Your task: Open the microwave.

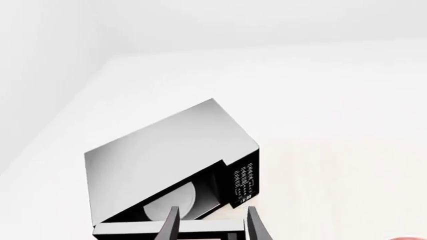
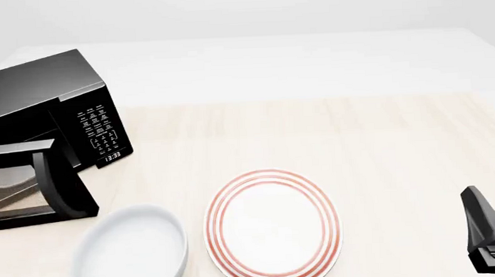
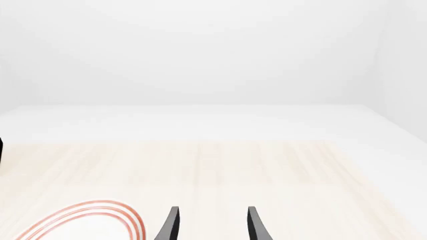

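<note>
Glossy black microwave (image 2: 41, 110) sat at far left of front frame, its door (image 2: 32, 185) swung open toward the camera, pale turntable (image 1: 170, 202) showing inside, left gripper (image 1: 212, 227) fingers spread apart above the door, grasping nothing, right gripper (image 3: 212, 225) fingers likewise released over bare table (image 2: 382, 145), red-ringed plate (image 2: 273, 228) at lower centre, white bowl (image 2: 131, 253) beside it at lower left.

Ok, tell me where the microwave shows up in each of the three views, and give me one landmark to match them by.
Front view: microwave at the far left edge, door swung open toward the camera.
Left wrist view: lower middle, seen from above, the pale turntable showing through the opening.
Right wrist view: only a dark sliver at the left edge, too little to identify.
Shared landmark: the white keypad, also in the left wrist view.
</note>
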